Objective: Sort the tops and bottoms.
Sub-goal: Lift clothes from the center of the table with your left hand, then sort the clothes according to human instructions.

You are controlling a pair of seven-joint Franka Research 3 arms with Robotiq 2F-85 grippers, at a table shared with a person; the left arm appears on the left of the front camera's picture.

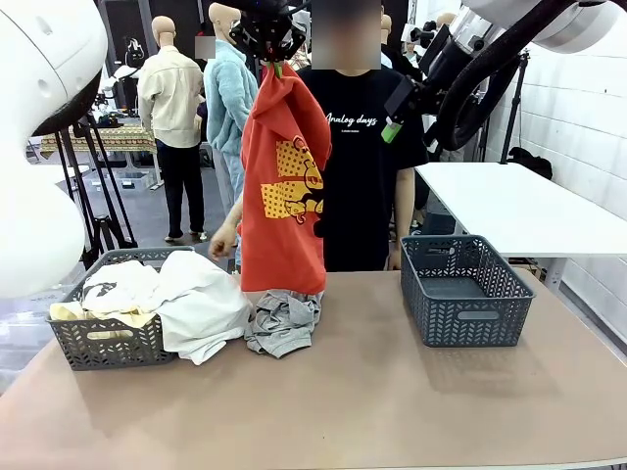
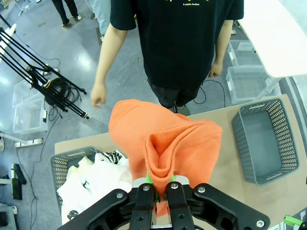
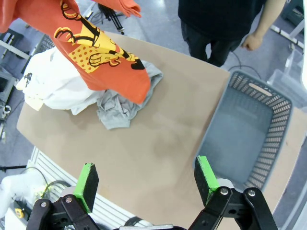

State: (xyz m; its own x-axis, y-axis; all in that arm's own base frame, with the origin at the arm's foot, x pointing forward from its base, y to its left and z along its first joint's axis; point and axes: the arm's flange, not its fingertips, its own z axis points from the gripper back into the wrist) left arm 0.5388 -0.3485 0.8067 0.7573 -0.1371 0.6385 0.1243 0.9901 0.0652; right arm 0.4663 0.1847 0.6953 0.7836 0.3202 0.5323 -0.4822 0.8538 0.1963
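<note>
An orange-red top (image 1: 282,186) with a yellow cartoon print hangs high over the table's middle, with my left gripper (image 1: 270,65) shut on its upper edge. In the left wrist view my left gripper (image 2: 160,189) pinches a fold of the orange-red top (image 2: 168,139). A grey garment (image 1: 282,322) lies crumpled on the table under the hanging hem. White, pale yellow and patterned garments (image 1: 162,294) fill and spill from the left basket (image 1: 103,345). My right gripper (image 3: 146,181) is open and empty, high above the table, the grey garment (image 3: 117,106) off to its left.
An empty grey basket (image 1: 462,290) stands at the table's right. A person in a black T-shirt (image 1: 362,157) stands at the far edge, one hand (image 1: 223,241) behind the hanging top. A white table (image 1: 519,201) is beyond on the right.
</note>
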